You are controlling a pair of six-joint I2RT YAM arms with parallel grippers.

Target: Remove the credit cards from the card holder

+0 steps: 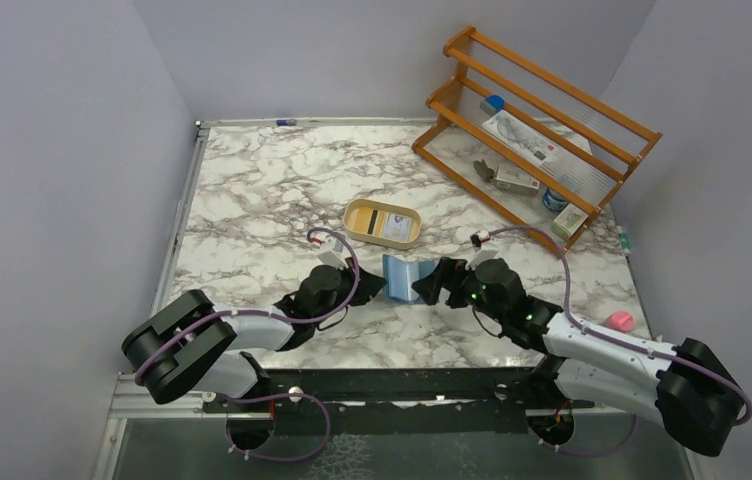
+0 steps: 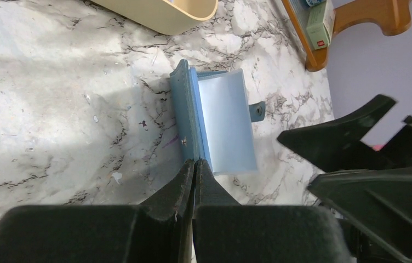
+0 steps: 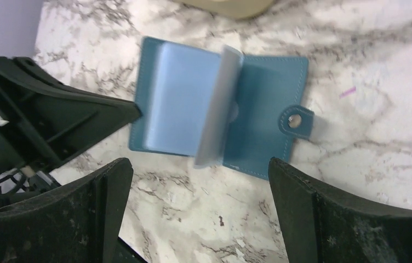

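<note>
Held open, the card holder [image 2: 223,123] touches the left claw [image 2: 194,162].

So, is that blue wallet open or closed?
Open. The wallet is held half-open in the left claw, pale inner pockets standing up, snap tab unfastened.

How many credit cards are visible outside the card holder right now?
2: a yellow, dark-striped credit card and a pale one lying in the tan dish. Others may be hidden beneath them or inside the card holder's sleeves.
</note>
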